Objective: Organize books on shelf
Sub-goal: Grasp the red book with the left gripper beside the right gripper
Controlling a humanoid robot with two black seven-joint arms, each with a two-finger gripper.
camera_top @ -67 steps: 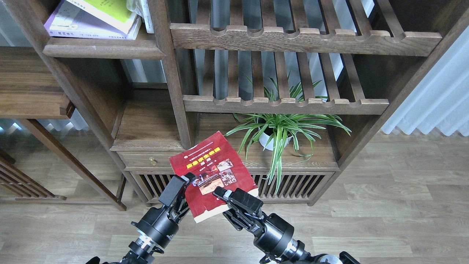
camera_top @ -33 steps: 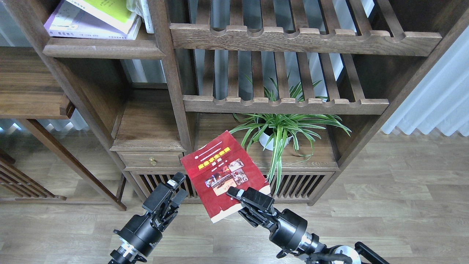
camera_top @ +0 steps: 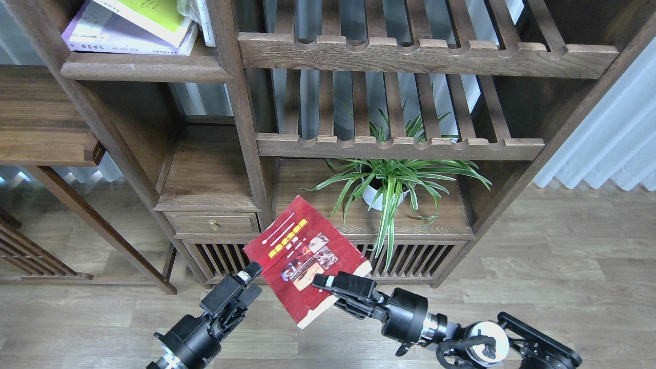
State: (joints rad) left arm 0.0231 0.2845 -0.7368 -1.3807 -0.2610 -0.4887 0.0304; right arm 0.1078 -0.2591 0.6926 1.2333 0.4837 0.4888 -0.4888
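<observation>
My right gripper (camera_top: 328, 283) is shut on the lower right edge of the dark red book (camera_top: 302, 253) and holds it tilted in the air in front of the low cabinet. My left gripper (camera_top: 246, 279) is open and empty just left of the book, not touching it. The pale lilac-white book (camera_top: 110, 36) lies on the shelf (camera_top: 143, 69) at the top left, with the yellow-green book (camera_top: 154, 13) on top of it.
A potted spider plant (camera_top: 392, 187) stands on the cabinet top under the slatted racks (camera_top: 400, 146). A small drawer with a brass knob (camera_top: 214, 224) sits below the left cabinet top. A side table edge (camera_top: 48, 154) juts in from the left. Wooden floor lies below.
My left gripper is still open and has moved a little lower. My right gripper still holds the book alone and has turned it more diagonal and a little lower.
</observation>
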